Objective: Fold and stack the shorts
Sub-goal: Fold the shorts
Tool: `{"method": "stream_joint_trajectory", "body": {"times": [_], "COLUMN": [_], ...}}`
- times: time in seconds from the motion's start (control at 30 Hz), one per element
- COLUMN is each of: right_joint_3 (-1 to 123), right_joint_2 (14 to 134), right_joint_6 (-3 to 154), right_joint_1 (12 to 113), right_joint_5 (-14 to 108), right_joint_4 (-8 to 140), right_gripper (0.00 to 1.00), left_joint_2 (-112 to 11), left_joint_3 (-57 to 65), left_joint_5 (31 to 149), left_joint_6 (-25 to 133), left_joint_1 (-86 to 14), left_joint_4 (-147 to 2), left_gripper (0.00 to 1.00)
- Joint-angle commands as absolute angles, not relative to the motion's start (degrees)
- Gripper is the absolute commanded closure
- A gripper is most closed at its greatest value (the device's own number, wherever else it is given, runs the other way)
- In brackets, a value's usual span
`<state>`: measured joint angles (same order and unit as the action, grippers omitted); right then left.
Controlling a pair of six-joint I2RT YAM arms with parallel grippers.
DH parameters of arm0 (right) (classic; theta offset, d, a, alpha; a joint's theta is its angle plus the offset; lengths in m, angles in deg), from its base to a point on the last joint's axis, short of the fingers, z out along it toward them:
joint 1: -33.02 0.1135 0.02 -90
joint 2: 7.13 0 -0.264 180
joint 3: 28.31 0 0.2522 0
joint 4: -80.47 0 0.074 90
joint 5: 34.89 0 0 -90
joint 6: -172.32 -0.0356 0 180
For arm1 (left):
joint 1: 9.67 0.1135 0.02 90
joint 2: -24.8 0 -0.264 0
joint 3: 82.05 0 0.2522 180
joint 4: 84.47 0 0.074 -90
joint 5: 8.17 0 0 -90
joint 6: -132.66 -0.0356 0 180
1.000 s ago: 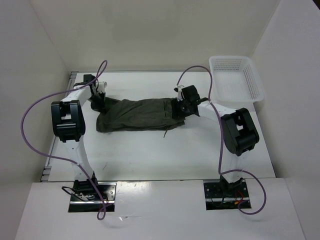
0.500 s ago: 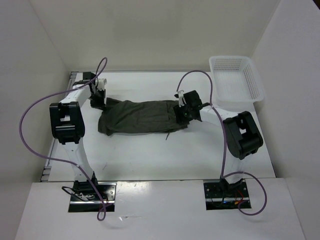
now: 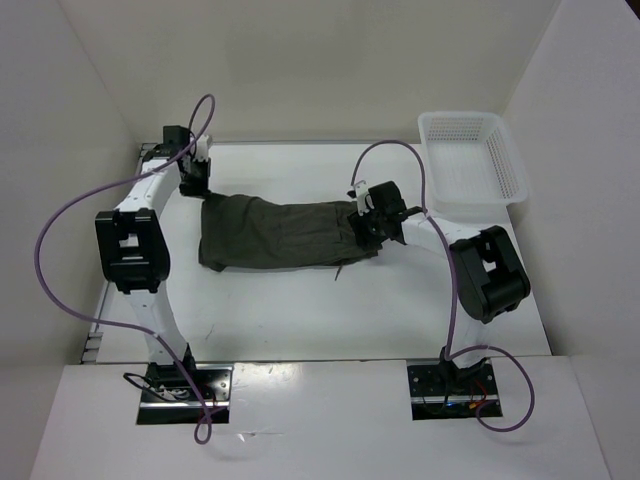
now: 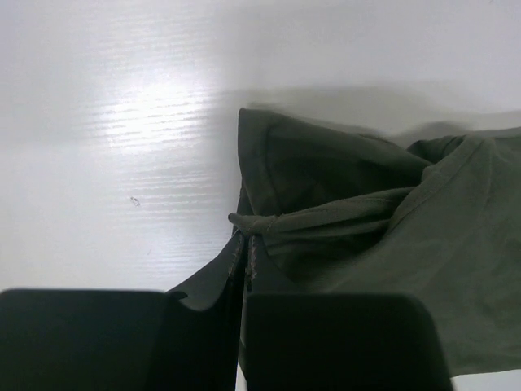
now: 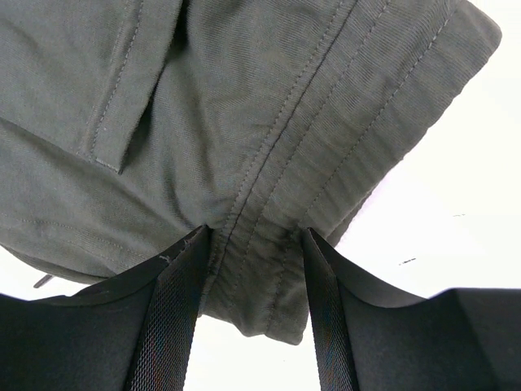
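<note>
Since a second ago my left gripper has moved toward the far side and closed tight on a thin corner of the shorts. They now lie more stretched across the middle of the table. The right gripper clamps the thick seam at the other end, with its jaws half apart around it. To fold well, I should lift both ends together, keep the cloth taut, and not tug the thin corner loose.

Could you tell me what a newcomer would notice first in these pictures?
A pair of dark olive-green cloth shorts lies stretched across the white table. The left pincer is shut on its far-left corner and the right pincer grips bunched cloth at its right end. A white plastic mesh basket sits at the far right corner.
</note>
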<state>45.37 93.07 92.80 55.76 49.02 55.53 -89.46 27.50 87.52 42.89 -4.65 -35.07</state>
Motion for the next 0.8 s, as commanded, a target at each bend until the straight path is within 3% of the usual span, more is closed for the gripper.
{"method": "stream_joint_trajectory", "body": {"times": [0.0, 0.43, 0.5, 0.57, 0.63, 0.77], "right_joint_3": [44.6, 42.1, 42.8, 45.0, 46.7, 49.2], "right_joint_2": [91.0, 90.0, 90.0, 89.4, 89.4, 88.1], "right_joint_6": [94.9, 96.0, 96.0, 95.5, 94.1, 90.9], "right_joint_1": [55.9, 55.9, 55.9, 55.9, 55.9, 55.9], "right_joint_5": [50.5, 50.5, 50.0, 48.9, 48.9, 47.8], "right_joint_4": [55.1, 55.1, 55.1, 55.1, 54.6, 54.0], "right_gripper": [0.45, 0.45, 0.39, 0.35, 0.31, 0.3], "left_joint_2": [-90.5, -100.3, -101.0, -99.3, -96.2, -89.8], "left_joint_3": [33.8, 34.4, 37.5, 38.3, 38.9, 40.0], "left_joint_5": [85.3, 72.3, 75.7, 82.1, 85.3, 84.9], "left_joint_6": [42.7, 42.7, 42.7, 42.7, 42.7, 42.7], "left_joint_1": [-5.2, -6.2, -6.9, -7.5, -8.0, -8.0], "left_joint_4": [-37.8, -38.5, -36.5, -35.1, -34.5, -32.6], "left_gripper": [1.0, 1.0, 0.97, 0.59, 0.32, 0.15]}}
